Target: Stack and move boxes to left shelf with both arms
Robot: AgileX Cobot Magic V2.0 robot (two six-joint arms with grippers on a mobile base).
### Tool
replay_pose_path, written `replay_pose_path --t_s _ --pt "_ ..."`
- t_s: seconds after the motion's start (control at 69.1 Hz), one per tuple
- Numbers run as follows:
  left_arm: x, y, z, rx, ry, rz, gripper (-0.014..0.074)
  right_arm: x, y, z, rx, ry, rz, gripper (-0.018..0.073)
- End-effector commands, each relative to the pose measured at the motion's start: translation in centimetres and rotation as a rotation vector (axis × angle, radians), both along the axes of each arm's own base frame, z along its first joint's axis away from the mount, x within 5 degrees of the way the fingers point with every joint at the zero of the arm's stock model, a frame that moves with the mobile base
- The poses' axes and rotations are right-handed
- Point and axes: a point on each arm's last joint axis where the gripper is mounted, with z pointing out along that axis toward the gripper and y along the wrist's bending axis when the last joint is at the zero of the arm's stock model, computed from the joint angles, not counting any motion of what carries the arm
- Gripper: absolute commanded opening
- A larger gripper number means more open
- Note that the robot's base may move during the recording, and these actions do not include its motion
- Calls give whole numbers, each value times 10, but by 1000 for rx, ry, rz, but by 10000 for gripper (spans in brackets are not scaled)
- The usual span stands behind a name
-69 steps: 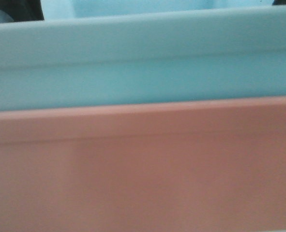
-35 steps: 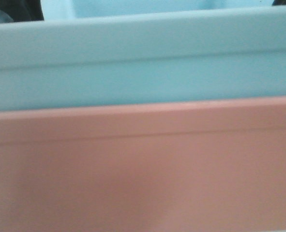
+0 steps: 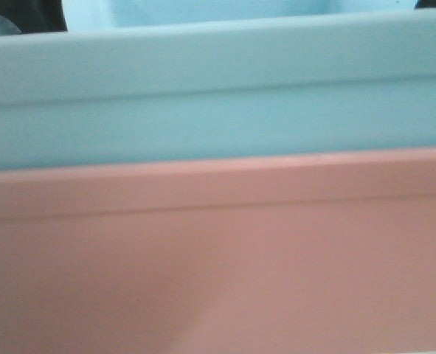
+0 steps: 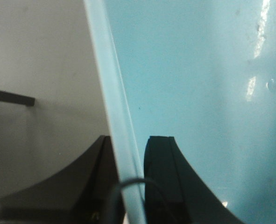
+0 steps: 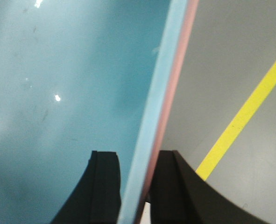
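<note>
The front view is filled by the two boxes, stacked: the light blue box (image 3: 218,88) sits nested in the salmon-pink box (image 3: 218,258). In the left wrist view my left gripper (image 4: 130,140) is shut on the light blue box's (image 4: 198,70) rim, one finger inside and one outside. Seen from the right wrist, my right gripper (image 5: 137,153) is shut on the opposite side, clamping the light blue box's (image 5: 72,70) rim together with the pink box's rim (image 5: 173,79). The left shelf is out of view.
Grey floor with a yellow line (image 5: 240,121) lies below the right side of the stack. On the left side a grey surface with a dark bar (image 4: 11,97) shows beside the box. Dark shapes peek over the stack's top corners.
</note>
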Motion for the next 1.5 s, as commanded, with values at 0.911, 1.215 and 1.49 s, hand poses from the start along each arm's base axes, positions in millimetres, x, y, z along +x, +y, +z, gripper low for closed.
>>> replay_pose_path --t_s 0.911,1.215,1.49 --pt "-1 7 22 -9 -127 -28 -3 0 -7 18 -31 -129 16 36" --pt "-1 7 22 -9 -127 -28 -3 0 -7 18 -31 -129 16 36" --pt "-1 7 22 -9 -127 -28 -3 0 -7 18 -31 -129 16 36"
